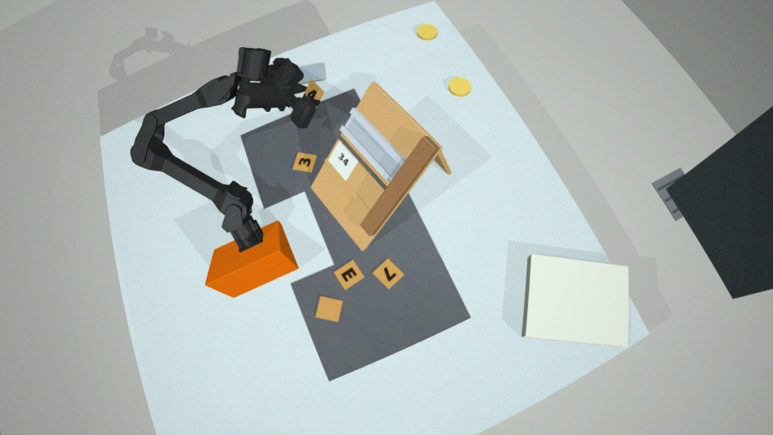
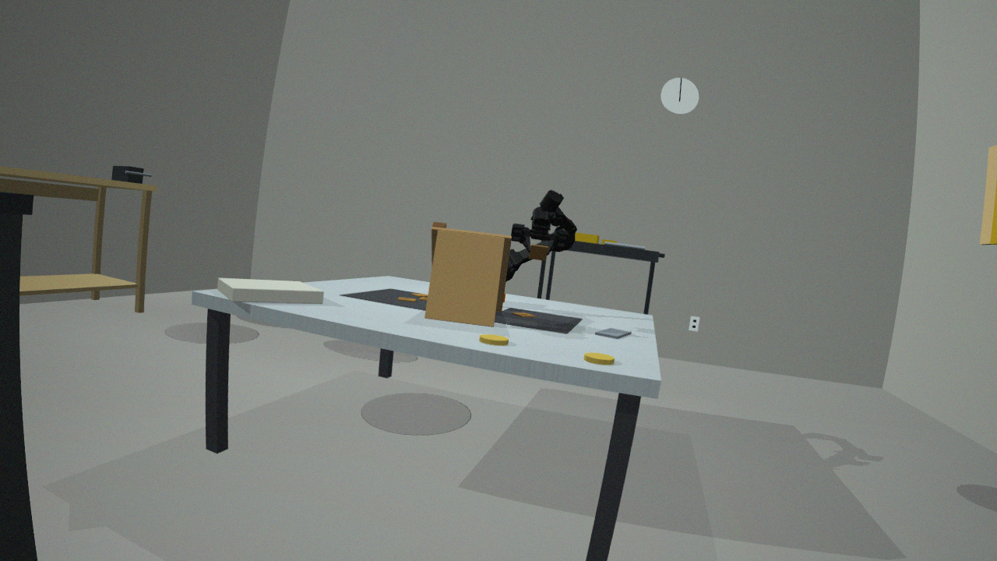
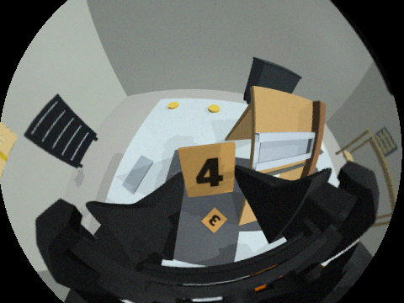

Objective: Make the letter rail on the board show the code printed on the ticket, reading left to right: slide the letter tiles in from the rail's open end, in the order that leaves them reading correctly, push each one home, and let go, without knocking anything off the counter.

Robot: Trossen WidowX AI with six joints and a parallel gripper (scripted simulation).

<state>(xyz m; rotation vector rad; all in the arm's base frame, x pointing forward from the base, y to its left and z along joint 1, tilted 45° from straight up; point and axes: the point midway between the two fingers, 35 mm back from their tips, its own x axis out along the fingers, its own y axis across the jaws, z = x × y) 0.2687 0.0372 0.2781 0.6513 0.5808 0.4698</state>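
My gripper point(image 1: 309, 97) point(image 2: 537, 247) point(image 3: 209, 172) is shut on the wooden 4 tile point(image 1: 313, 89) point(image 2: 538, 253) point(image 3: 202, 156), held in the air off the left side of the sloped wooden board point(image 1: 340, 208) point(image 2: 465, 279) point(image 3: 279, 109). The 4 is upright in the wrist view. The grey letter rail point(image 1: 372, 143) point(image 3: 284, 150) shows no tile; a brown block point(image 1: 400, 186) point(image 3: 318, 130) stands at its right end. The ticket point(image 1: 342, 158) reads 34. The 3 tile point(image 1: 304, 162) point(image 3: 215, 220) lies on the dark mat point(image 1: 270, 186), left of the board.
In front of the board lie an E tile point(image 1: 349, 274), a 7-like tile point(image 1: 388, 273) and a blank tile point(image 1: 329, 309). An orange block point(image 1: 248, 270) stands at the arm's base. Also there are a grey plate point(image 1: 316, 72) point(image 3: 137, 174), yellow discs point(image 1: 427, 31) point(image 1: 459, 86) and a cream box point(image 1: 575, 300).
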